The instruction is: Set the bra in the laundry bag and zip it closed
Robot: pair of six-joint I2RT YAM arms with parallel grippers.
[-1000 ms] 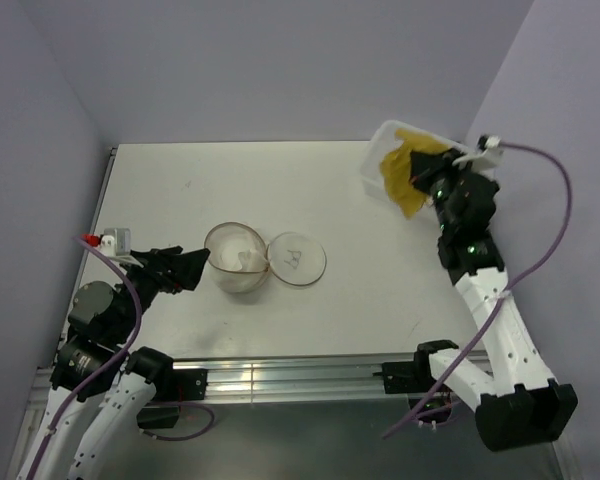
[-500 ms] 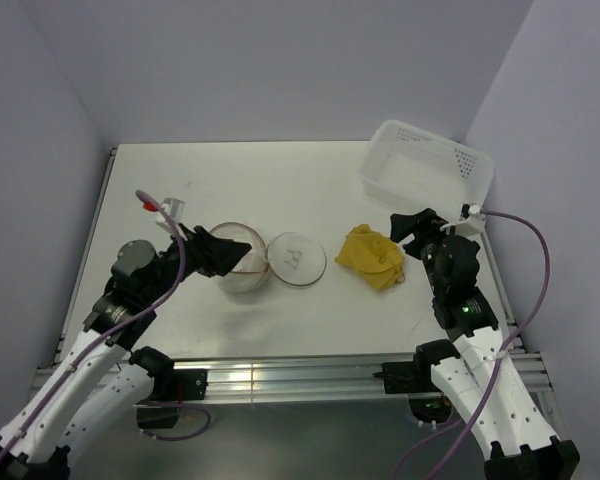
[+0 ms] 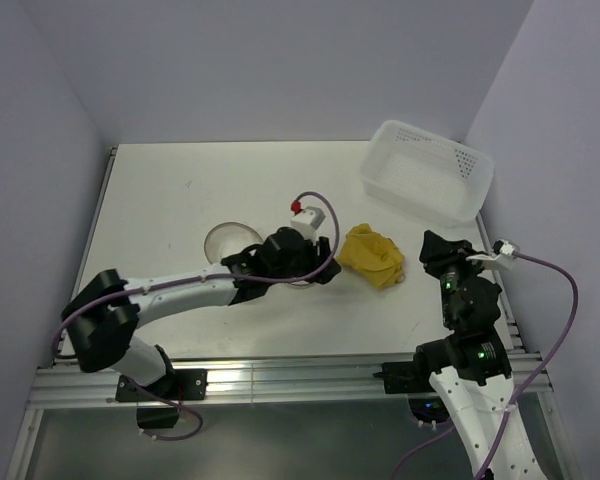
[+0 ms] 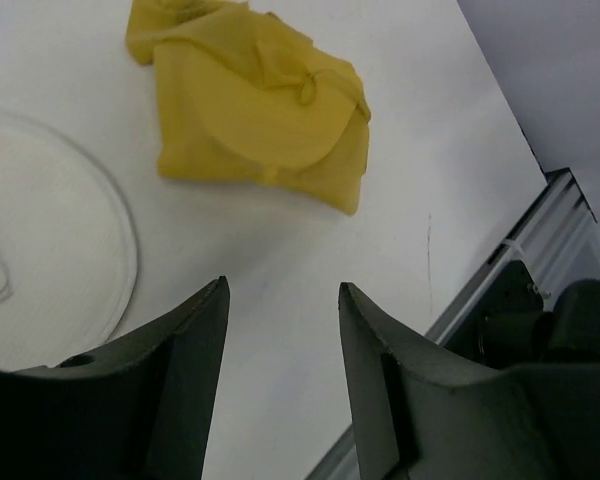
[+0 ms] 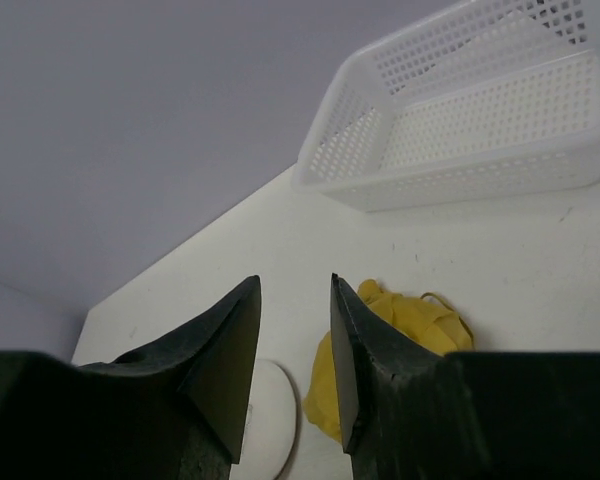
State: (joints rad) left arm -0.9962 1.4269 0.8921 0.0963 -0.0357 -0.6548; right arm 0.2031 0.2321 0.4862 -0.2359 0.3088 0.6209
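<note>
The mustard-yellow bra [image 3: 372, 256] lies crumpled on the table, right of the laundry bag. It also shows in the left wrist view [image 4: 255, 100] and the right wrist view [image 5: 420, 330]. The round cream mesh laundry bag [image 3: 226, 240] stands open; its flap lid [image 4: 40, 270] lies flat beside it, mostly hidden under my left arm in the top view. My left gripper [image 3: 322, 268] is open and empty, over the lid's right edge, just left of the bra. My right gripper [image 3: 430, 243] is open and empty, a little right of the bra.
A white perforated plastic basket [image 3: 427, 170] stands empty at the back right, near the wall. The table's front rail [image 3: 310, 375] runs along the near edge. My left arm stretches across the bag.
The bra went from the basket to the table. My left arm has swung right across the bag to beside the bra. My right gripper has drawn back from the bra.
</note>
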